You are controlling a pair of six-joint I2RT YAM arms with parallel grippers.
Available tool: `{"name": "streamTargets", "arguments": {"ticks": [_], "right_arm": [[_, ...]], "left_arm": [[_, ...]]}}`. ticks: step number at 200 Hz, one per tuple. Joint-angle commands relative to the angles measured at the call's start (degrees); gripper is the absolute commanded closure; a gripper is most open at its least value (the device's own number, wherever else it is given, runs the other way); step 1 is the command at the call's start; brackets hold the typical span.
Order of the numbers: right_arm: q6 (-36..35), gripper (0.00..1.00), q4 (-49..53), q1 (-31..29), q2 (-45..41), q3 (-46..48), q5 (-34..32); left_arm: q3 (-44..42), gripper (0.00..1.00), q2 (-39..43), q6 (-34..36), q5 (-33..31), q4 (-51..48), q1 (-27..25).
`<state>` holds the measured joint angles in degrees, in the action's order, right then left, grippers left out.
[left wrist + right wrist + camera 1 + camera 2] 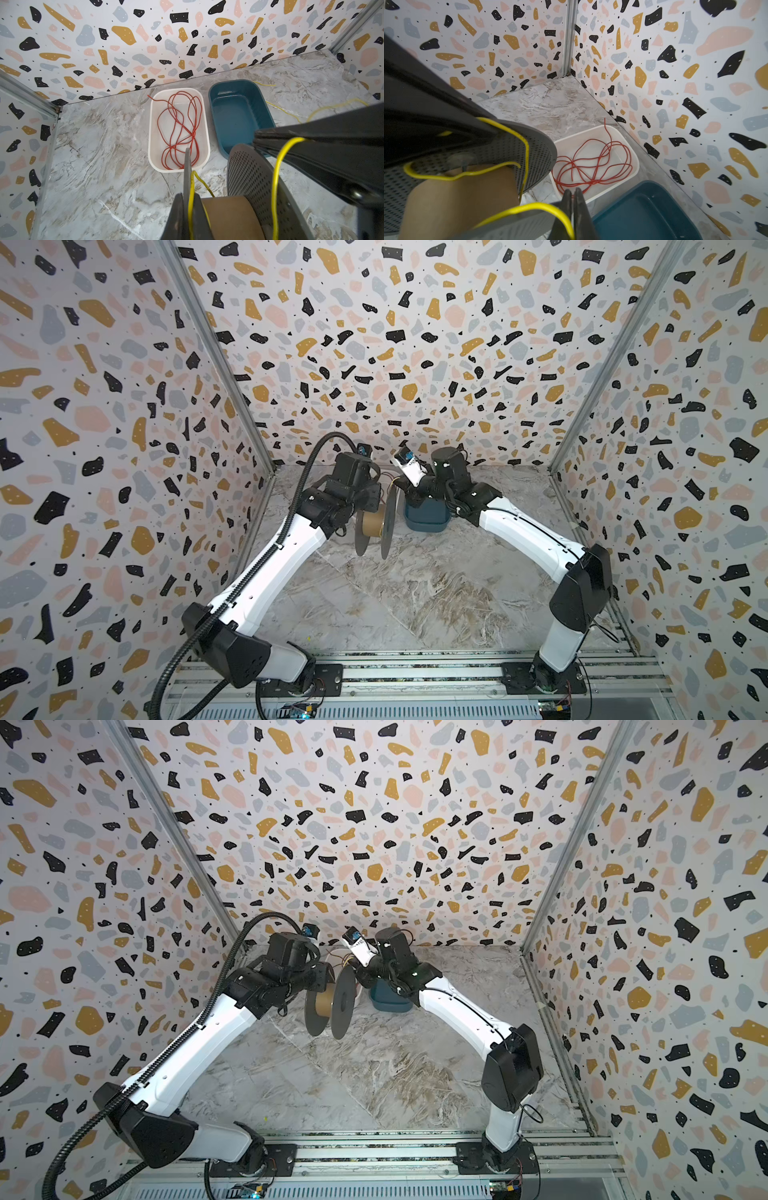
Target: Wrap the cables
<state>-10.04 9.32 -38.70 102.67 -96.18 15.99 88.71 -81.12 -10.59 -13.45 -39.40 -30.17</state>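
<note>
**Yellow cable pinched at spool, red cable loose in tray**

Top views: a spool (373,526) with grey flanges and a cardboard core is seen tilted at the end of the left arm, just beside a blue tub (428,526) on the table (415,601). The tub's inside is partly covered by the right arm. The same is shown in both top views. The cables are too thin to be followed here, and both pairs of jaws are hidden by the wrists.

Left wrist view: the red cable (178,128) is seen lying in loose tangled loops inside a white tray (150,128), one end poking over the rim. The blue tub (268,116) stands next to the tray, a bare glossy floor showing. The yellow cable (275,182), thin and bright, is run past the perforated flange; more of it is strewn on the table beyond the tub. The left jaws are clamped on the spool's other flange edge.

Right wrist view: the right jaws are pressed together, pinching the yellow cable (529,207), which is looped over the cardboard core. The red cable (591,168) is seen inside the white tray (636,164).
</note>
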Motion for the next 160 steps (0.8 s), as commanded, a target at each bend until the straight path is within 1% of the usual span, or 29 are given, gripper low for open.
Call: {"name": "streamTargets", "arguments": {"ticks": [1, 21, 36, 50, 62, 96, 117, 140, 160], "right_arm": [[2.8, 0.92, -1.2, 4.3, -0.4, -2.0, 1.5], [3.5, 0.91, -2.1, 5.8, 0.3, -0.2, 3.5], [4.1, 0.89, -3.4, 6.8, 0.4, 1.9, 4.8], [4.6, 0.84, -4.6, 7.7, 0.2, 4.0, 5.7], [4.7, 0.83, -5.6, 8.3, -0.1, 6.0, 6.6], [4.8, 0.80, -8.9, 9.4, -1.9, 12.3, 8.1], [4.7, 0.75, -11.3, 9.8, -3.4, 16.4, 8.8], [4.7, 0.63, -12.6, 10.2, -4.2, 19.0, 8.4], [4.3, 0.60, -12.9, 10.2, -4.9, 20.0, 6.0]], "left_arm": [[3.0, 1.00, 2.7, 2.4, 1.9, -5.0, -0.1], [5.7, 1.00, 2.5, 2.3, 4.1, -6.9, -0.1], [8.4, 1.00, 2.0, 2.3, 4.5, -9.0, 0.0], [10.8, 1.00, 1.7, 2.1, 5.2, -10.5, 0.4], [12.5, 1.00, 1.6, 1.6, 5.4, -11.3, 0.8], [14.8, 1.00, 1.9, 0.5, 11.6, -11.7, 3.2], [16.2, 1.00, 1.9, -0.5, 15.3, -11.5, 4.5], [17.3, 1.00, 2.1, -0.8, 18.4, -10.9, 4.5], [16.0, 1.00, 2.6, -1.6, 22.1, -8.7, 4.6]]}}
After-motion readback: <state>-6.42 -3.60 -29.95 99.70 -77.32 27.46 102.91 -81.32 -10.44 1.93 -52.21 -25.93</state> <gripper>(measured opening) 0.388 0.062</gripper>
